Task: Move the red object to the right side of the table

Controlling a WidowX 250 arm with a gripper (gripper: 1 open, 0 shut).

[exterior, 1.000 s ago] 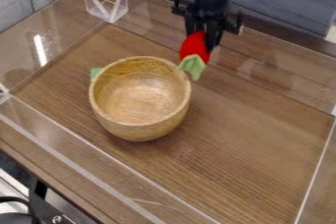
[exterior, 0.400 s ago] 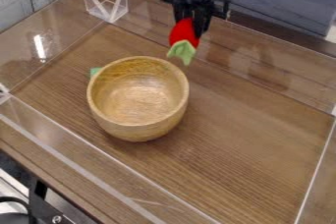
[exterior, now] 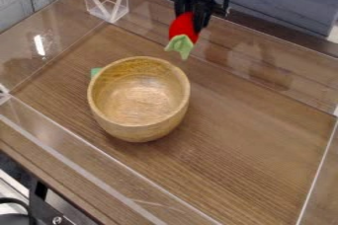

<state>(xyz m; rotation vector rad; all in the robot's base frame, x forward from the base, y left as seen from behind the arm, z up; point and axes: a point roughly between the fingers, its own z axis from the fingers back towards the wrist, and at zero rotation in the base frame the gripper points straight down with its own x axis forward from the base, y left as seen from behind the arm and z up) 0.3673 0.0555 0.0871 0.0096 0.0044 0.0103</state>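
Dark wood table point(exterior: 244, 135), claw point(exterior: 188, 10) gripping red object point(exterior: 183, 27)

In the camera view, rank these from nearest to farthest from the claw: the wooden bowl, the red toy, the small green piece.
1. Red toy: right at the claw, at its lower end.
2. Wooden bowl: below and left of the claw in the picture.
3. Small green piece: farther left, by the bowl's upper-left rim.

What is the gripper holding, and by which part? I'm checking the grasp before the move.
The gripper holds the red strawberry-like toy by its upper red end, leafy green end hanging down.
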